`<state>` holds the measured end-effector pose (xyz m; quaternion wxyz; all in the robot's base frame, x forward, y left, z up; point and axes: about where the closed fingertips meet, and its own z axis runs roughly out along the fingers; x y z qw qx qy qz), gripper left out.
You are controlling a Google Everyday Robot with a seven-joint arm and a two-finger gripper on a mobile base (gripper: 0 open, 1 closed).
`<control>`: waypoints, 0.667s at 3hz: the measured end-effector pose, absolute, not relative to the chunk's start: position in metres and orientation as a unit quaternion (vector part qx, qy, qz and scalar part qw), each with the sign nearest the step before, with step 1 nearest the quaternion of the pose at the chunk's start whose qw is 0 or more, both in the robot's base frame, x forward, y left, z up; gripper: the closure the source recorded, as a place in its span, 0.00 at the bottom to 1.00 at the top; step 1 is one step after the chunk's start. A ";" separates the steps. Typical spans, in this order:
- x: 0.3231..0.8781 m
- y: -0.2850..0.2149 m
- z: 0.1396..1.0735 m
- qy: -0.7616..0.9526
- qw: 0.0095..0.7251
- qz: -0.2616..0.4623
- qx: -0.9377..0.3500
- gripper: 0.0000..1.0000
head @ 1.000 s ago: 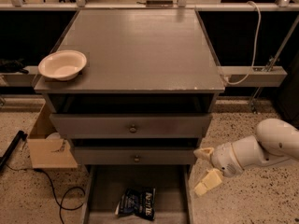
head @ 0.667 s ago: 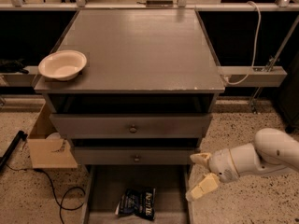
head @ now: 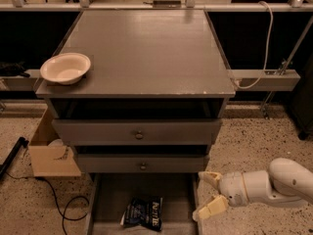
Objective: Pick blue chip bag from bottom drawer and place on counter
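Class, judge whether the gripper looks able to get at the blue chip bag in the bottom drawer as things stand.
Probably yes. The bottom drawer is pulled out, the blue chip bag lies uncovered on its floor, and the gripper, jaws open, hangs close beside it.

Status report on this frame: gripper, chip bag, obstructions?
Copy: gripper low by bottom drawer right wall, jaws open, empty; blue chip bag flat on its floor, ungrasped; nothing between them; white bowl on counter, front left.

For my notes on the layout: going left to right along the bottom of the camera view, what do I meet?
Cardboard box → blue chip bag in the bottom drawer → open gripper just right of the drawer.
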<state>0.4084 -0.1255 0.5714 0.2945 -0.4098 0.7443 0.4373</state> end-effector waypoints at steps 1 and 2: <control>0.408 -0.126 0.571 0.744 0.295 0.438 -0.410 0.00; 0.406 -0.127 0.557 0.744 0.334 0.436 -0.381 0.00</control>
